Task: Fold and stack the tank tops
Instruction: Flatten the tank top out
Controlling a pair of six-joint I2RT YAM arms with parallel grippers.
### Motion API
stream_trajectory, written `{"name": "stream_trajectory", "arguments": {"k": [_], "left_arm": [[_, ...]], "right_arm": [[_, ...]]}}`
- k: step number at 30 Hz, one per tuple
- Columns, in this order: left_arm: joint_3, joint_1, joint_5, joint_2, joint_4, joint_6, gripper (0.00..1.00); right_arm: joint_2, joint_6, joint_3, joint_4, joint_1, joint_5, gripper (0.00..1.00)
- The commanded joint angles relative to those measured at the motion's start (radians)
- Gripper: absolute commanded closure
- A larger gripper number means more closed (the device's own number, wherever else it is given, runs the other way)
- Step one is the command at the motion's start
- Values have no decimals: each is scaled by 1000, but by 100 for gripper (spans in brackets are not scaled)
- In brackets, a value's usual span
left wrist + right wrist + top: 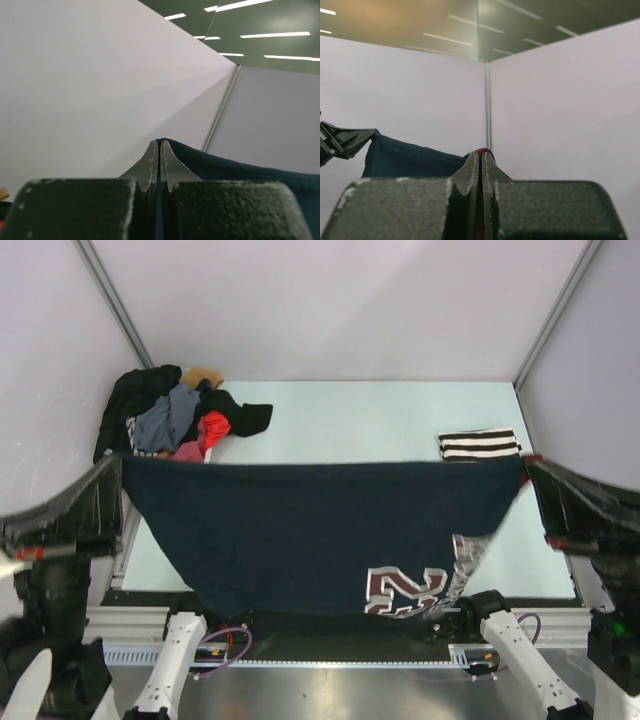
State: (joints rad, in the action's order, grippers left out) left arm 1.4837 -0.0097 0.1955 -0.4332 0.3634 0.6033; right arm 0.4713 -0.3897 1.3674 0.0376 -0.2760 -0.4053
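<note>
Item: jersey [300, 530], hanging spread in the air over the near half of the table [380, 410].
We are clamping 1 corner in the left gripper [118, 464] and the other in the right gripper [527, 462], both pinched tight on cloth. Its long axis is running left to right, with the body sagging toward us and the white-outlined dark red "23" low on the right. Soft navy knit, dark red trim. The striped top [480, 444], folded flat, is lying just beyond the right gripper, nearer that arm.
</note>
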Motion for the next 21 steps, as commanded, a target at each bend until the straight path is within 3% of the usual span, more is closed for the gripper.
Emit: {"name": "stream_trajectory", "arguments": {"k": [1, 12, 21], "left_arm": [[58, 5, -4, -198, 78, 27, 100], [199, 5, 79, -452, 49, 59, 99], [244, 5, 35, -371, 86, 13, 100]], "right_arm": [[171, -4, 77, 133, 46, 20, 100], [522, -9, 254, 202, 47, 40, 100], [466, -5, 279, 200, 47, 25, 100]]}}
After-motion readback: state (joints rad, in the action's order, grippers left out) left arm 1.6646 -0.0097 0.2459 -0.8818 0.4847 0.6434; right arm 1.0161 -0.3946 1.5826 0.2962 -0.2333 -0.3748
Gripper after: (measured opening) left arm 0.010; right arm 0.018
